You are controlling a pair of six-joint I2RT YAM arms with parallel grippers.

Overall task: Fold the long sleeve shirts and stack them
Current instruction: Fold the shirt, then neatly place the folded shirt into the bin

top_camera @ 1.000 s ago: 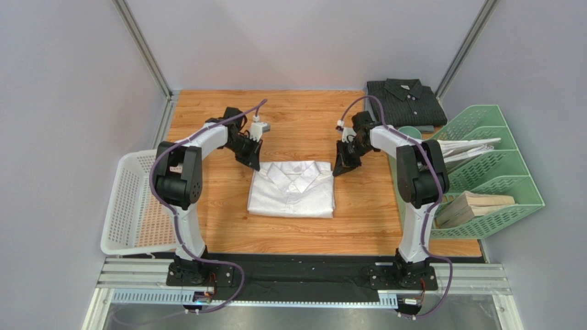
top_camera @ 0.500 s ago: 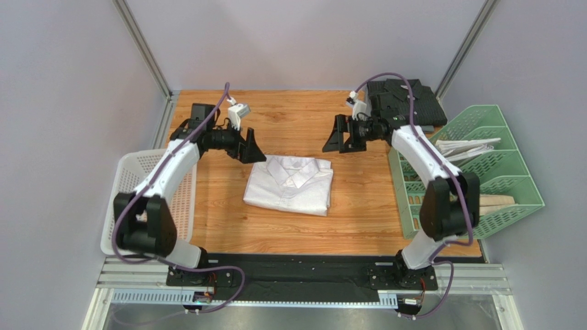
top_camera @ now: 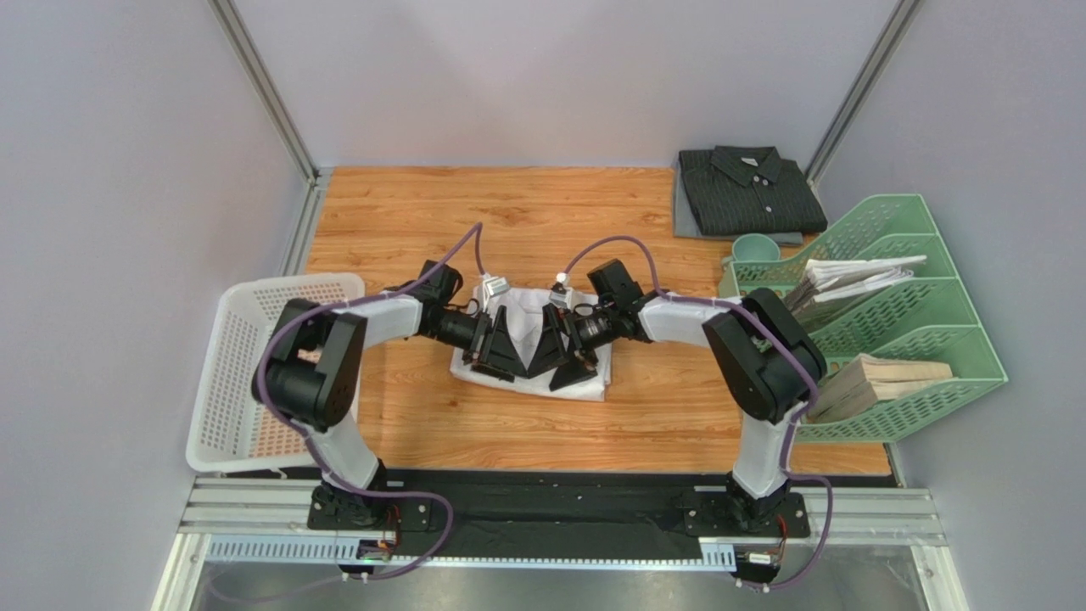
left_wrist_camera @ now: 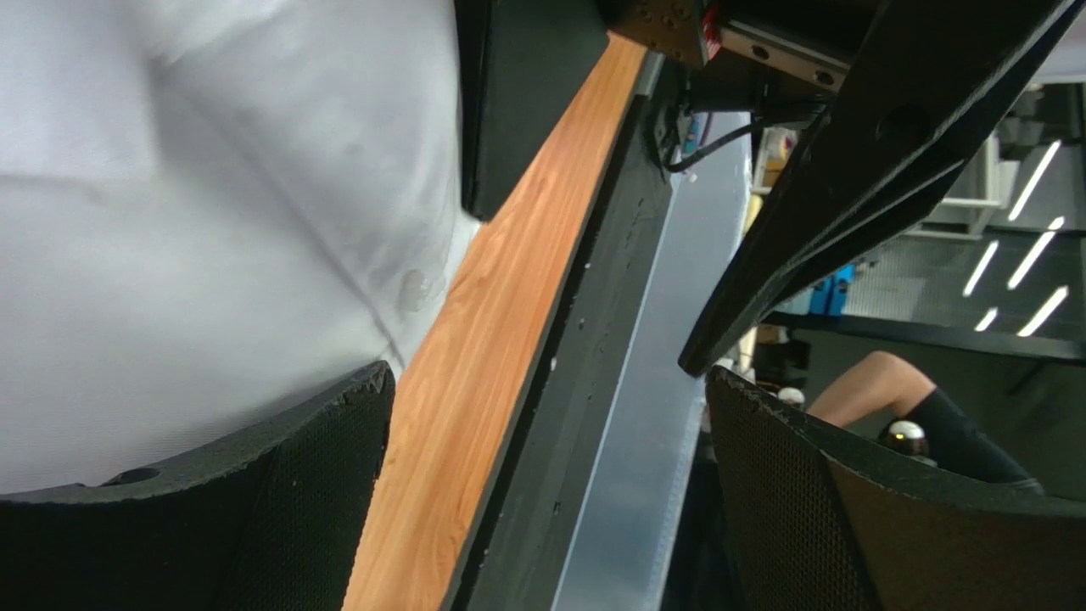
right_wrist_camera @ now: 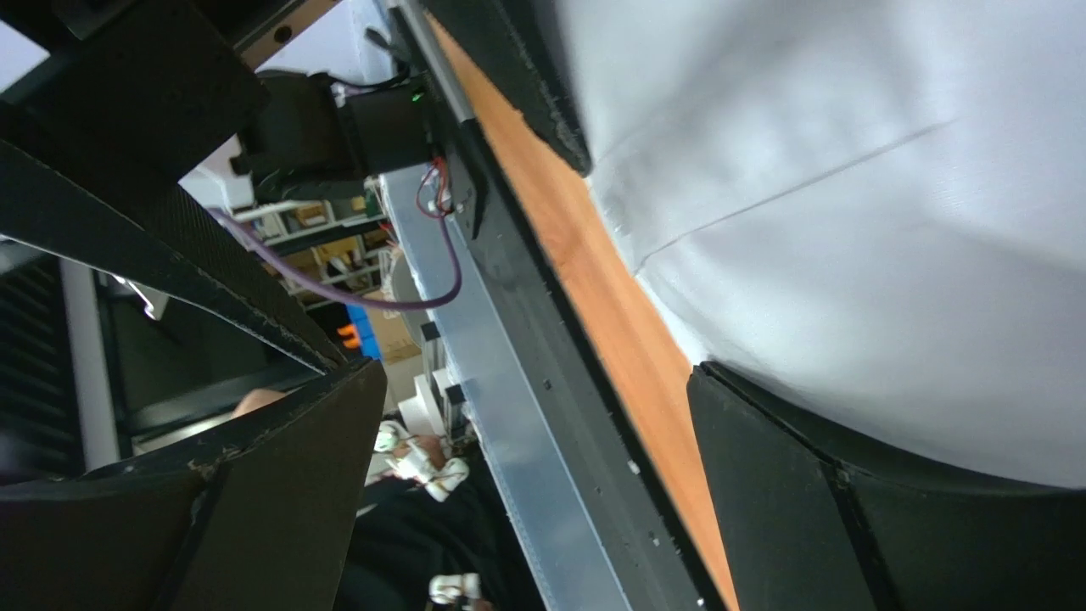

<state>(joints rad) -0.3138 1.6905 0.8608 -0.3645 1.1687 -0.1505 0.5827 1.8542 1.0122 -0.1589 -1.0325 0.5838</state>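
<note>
The white long sleeve shirt [top_camera: 597, 372] lies folded at the table's middle, mostly covered by both grippers. My left gripper [top_camera: 510, 346] and right gripper [top_camera: 558, 350] meet low over it, tips facing each other, both open. In the left wrist view the left gripper [left_wrist_camera: 548, 471] stands wide with nothing between its fingers, and one finger [left_wrist_camera: 191, 509] shows against the white cloth [left_wrist_camera: 191, 191]. The right gripper [right_wrist_camera: 535, 484] is likewise empty, one finger [right_wrist_camera: 880, 509] at the white shirt's [right_wrist_camera: 892, 191] edge. The dark striped shirt [top_camera: 746, 189] sits folded at the back right corner.
A white mesh basket [top_camera: 242, 369] hangs off the table's left edge. A green file rack [top_camera: 912, 318] with papers stands along the right side, close to the dark shirt. Wooden tabletop [top_camera: 535, 217] shows behind the grippers.
Both arms have swung from the back of the table inward and toward the near side, over the white shirt. The white shirt has shifted slightly.
</note>
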